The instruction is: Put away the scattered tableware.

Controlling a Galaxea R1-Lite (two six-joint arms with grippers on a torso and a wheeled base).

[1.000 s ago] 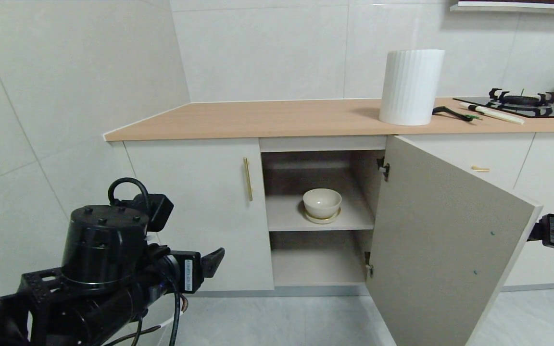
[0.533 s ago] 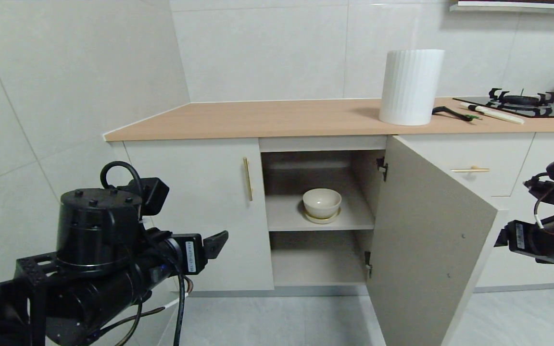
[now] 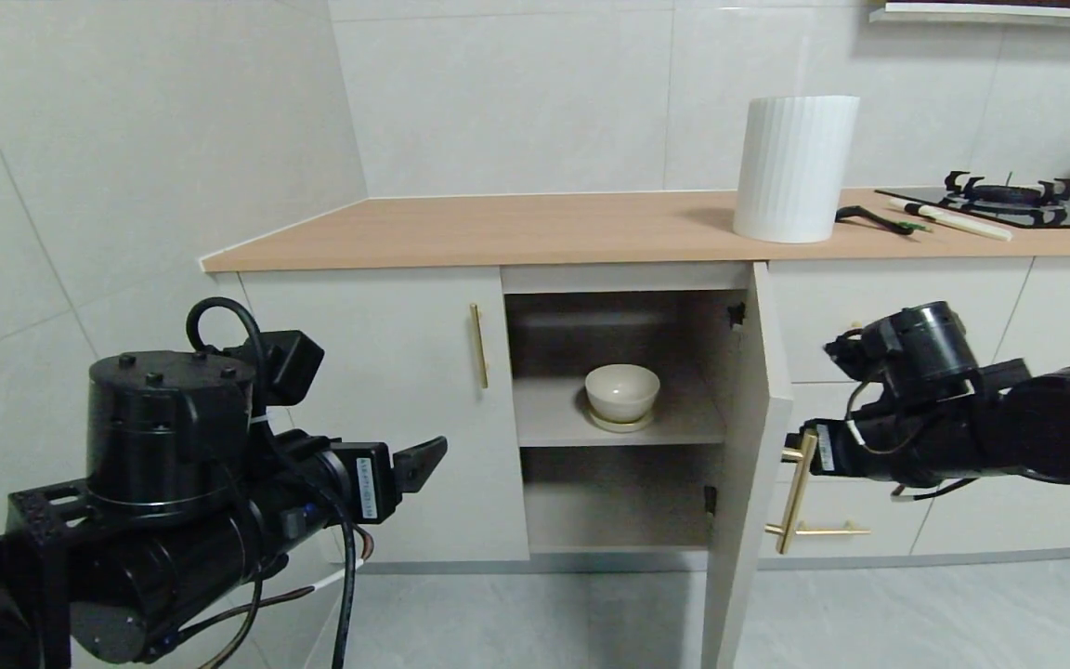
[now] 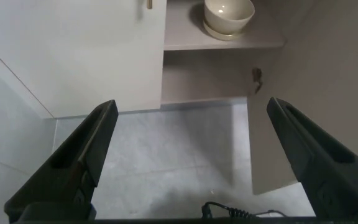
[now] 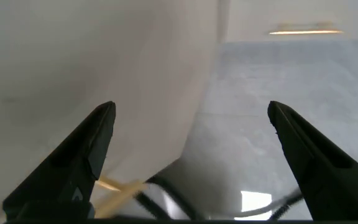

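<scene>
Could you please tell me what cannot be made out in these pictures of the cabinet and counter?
Head view: the cabinet door hides the right end of the lower shelf.
Head view: the bowl covers most of the dish beneath it.
Head view: the white container hides one end of the black tool.
Head view: the picture's edge cuts off the stove.

The head camera sits up high and looks forward and down at the open cupboard [image 3: 544,423] from a little way back. The left wrist camera peeks out between the fingers of the left gripper [image 4: 190,106], down at the floor [image 4: 166,155] and the bowl [image 4: 229,14] (the head camera sees that bowl too). The right wrist camera is very close to the cupboard door [image 5: 104,62], which the head camera also sees.
</scene>
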